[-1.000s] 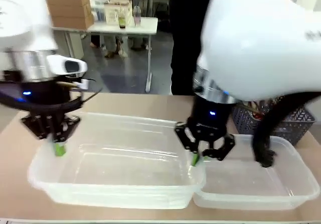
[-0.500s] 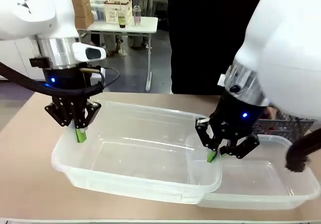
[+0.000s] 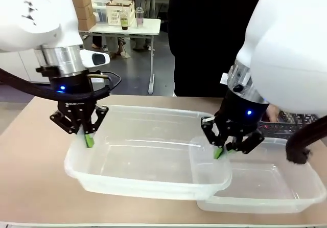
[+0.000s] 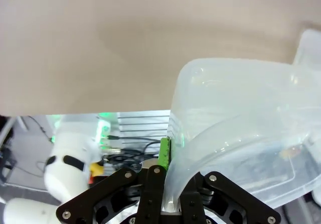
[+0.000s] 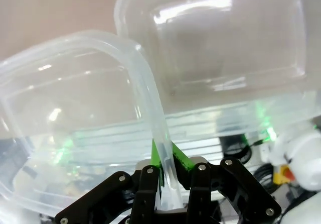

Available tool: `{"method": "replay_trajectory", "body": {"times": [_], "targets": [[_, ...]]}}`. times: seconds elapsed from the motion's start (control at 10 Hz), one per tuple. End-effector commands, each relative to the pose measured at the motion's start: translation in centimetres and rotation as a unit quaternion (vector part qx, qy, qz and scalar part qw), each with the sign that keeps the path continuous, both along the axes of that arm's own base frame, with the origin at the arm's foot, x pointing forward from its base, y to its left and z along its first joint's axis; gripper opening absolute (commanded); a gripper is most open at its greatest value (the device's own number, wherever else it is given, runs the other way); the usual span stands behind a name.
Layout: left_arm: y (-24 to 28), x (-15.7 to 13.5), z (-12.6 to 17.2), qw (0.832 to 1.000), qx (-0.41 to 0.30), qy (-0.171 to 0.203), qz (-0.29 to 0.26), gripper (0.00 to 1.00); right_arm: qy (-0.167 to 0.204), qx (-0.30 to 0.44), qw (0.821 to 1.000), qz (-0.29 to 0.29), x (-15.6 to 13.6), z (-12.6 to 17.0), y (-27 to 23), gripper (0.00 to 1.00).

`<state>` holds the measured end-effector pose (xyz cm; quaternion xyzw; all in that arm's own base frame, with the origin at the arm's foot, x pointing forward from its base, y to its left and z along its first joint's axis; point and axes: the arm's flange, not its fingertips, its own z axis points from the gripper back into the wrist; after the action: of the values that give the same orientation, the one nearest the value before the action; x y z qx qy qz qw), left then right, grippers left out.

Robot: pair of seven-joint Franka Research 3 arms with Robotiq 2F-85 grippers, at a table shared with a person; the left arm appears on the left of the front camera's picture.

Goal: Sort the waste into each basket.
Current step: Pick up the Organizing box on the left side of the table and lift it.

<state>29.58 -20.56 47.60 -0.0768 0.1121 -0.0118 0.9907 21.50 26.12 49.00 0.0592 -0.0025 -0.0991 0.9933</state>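
L gripper pinches the big clear tub at its left rim, green pads pressed tight on the plastic; R gripper nips its right rim likewise; 2nd clear tub lies just right of the big tub, whose right end overlaps it; dark lattice basket farther right, toward far side; person in black stands beyond the big tub.

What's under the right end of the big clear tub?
The left rim of the small clear tub, visible through the plastic. The right tool covers part of that overlap.
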Motion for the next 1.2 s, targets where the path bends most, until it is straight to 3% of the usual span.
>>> {"method": "replay_trajectory", "body": {"times": [0.0,0.1,0.4,0.7,0.9,1.0,1.1], "targets": [[-2.0,1.2,-0.1,0.995,-0.025,-0.023,0.096,0.03,-0.02,0.006,0.998,0.063,2.4,2.0,-0.7,0.06],[-1.7,2.3,0.6,0.993,-0.042,-0.021,0.108,0.03,-0.018,-0.019,0.998,0.062,4.3,2.4,-1.2,0.06],[-0.2,5.3,1.9,0.993,-0.046,-0.063,0.084,0.03,0.049,0.016,0.997,0.062,9.8,1.9,-1.7,0.06],[-1.0,5.6,1.1,0.995,-0.018,-0.078,0.066,0.03,0.074,0.042,0.994,0.065,9.6,0.9,-3.0,0.06],[-0.6,5.0,0.9,0.997,-0.018,-0.06,0.051,0.03,0.081,0.029,0.995,0.06,8.8,0.0,-3.2,0.06],[-0.6,5.0,0.9,0.997,-0.018,-0.06,0.051,0.03,0.058,0.022,0.997,0.048,10.7,0.5,-2.5,0.06],[-0.6,5.0,0.9,0.997,-0.018,-0.06,0.051,0.03,0.058,0.022,0.997,0.048,10.7,0.5,-2.5,0.06]]}}
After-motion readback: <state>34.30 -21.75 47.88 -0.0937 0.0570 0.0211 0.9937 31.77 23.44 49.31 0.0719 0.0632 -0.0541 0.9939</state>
